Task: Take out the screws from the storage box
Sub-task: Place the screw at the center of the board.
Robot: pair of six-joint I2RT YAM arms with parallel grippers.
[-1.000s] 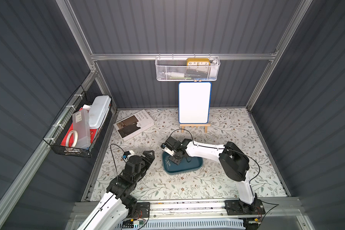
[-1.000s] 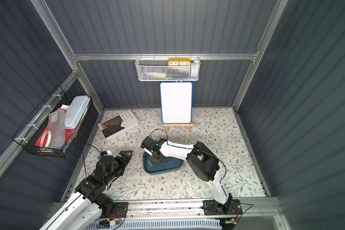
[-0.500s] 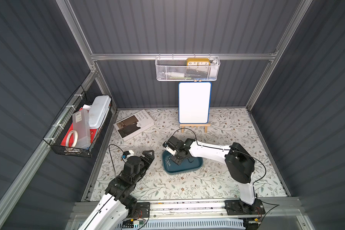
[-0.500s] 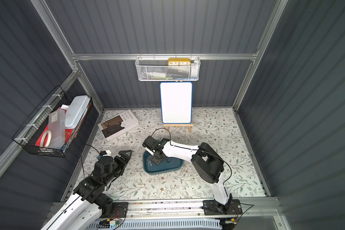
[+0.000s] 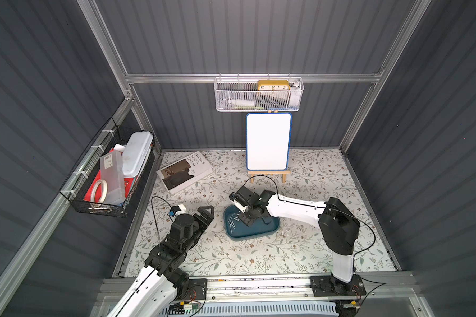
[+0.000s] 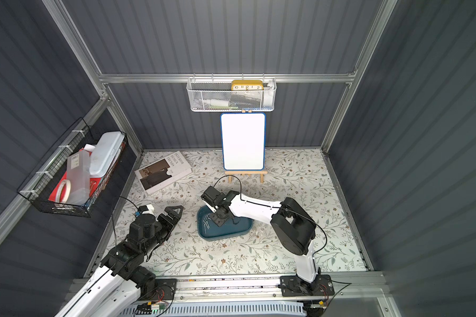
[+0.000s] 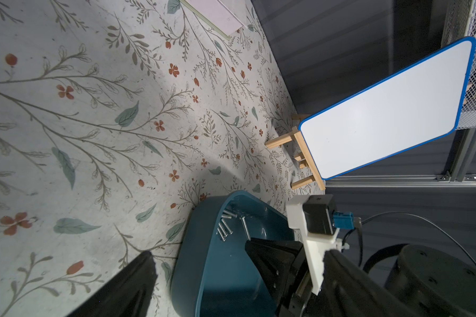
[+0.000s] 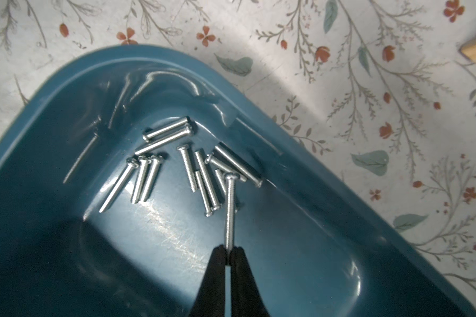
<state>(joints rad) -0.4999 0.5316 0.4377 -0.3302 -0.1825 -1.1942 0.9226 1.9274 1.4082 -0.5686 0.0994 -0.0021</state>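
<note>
Small silver-grey metal screws (image 8: 204,175) — bright, threaded, catching glints. Shallow teal-blue plastic storage box (image 8: 300,247): smooth and glossy, floor finely scratched. Tapered black fingers (image 8: 212,282), matt, plastic by the look. Matt, faintly scuffed floral-printed covering on the desk (image 8: 341,82). Rounded white board with blue rim (image 7: 382,109) — smooth, satin sheen; pale bare-wood easel (image 7: 279,140) beneath.

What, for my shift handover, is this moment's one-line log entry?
right gripper: shut on one screw | other screws: in storage box | left gripper: open, beside box
</note>
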